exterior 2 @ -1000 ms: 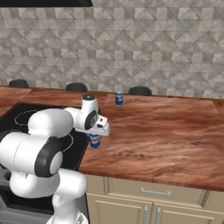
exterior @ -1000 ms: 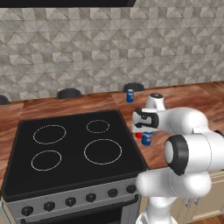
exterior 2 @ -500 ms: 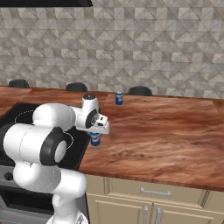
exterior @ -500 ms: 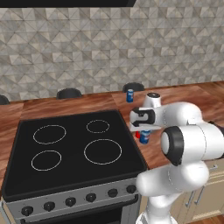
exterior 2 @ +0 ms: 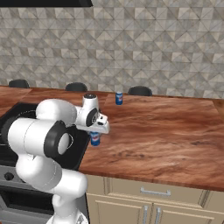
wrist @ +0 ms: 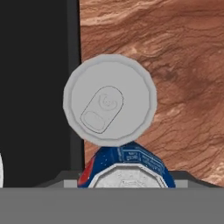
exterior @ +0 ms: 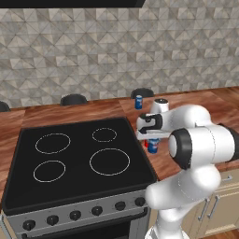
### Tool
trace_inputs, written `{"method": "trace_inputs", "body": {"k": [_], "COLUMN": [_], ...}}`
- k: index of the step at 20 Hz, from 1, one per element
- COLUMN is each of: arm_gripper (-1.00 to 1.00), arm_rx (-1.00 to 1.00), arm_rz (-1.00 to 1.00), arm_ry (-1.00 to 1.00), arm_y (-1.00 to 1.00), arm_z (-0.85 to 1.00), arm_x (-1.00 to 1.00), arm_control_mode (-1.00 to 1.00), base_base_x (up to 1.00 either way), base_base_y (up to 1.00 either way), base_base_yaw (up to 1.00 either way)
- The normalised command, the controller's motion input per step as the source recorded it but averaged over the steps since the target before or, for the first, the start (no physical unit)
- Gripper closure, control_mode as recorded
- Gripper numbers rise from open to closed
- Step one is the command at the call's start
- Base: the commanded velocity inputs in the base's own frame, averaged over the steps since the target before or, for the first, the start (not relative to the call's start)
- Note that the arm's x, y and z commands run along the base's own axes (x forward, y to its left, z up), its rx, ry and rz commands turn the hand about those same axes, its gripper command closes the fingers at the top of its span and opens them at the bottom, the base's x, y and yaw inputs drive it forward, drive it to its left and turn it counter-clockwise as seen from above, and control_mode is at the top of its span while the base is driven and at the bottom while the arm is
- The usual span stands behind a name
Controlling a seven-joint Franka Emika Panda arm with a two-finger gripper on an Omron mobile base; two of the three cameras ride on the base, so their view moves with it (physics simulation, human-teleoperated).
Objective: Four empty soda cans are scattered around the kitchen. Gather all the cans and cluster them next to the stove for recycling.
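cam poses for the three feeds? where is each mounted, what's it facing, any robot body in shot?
Left base view: behind-left, facing the flat black glass stove; white arm lower right.
Right base view: behind-right, over the reddish-brown wood counter; arm lower left.
Hand view: straight down on a silvery-topped blue soda can.
Both base views share the far blue can.

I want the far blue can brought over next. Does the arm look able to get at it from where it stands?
Probably yes. The far blue can stands alone on the countertop by the wall, nothing around it. The gripper hangs over the nearer blue can by the stove.
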Motion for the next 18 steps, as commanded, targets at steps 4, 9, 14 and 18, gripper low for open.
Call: {"method": "trace_inputs", "body": {"k": [4, 9, 14, 18], "arm_gripper": [-1.0, -1.0, -1.0, -1.0], "arm_rx": [0.0, 0.0, 0.0, -0.02], "arm_rz": [0.0, 0.0, 0.0, 0.0], "arm_ry": [0.0, 0.0, -0.01, -0.06], "arm_y": [0.0, 0.0, 0.0, 0.0], "arm_z": [-0.08, 0.0, 0.1, 0.47], "arm_x": [0.04, 0.02, 0.0, -0.06], "arm_control_mode": [-1.0, -1.0, -1.0, -1.0], "base_base_x": [0.0, 0.0, 0.0, 0.0], "base_base_y": [0.0, 0.0, 0.0, 0.0], "base_base_yaw": [0.0, 0.0, 0.0, 0.0]}}
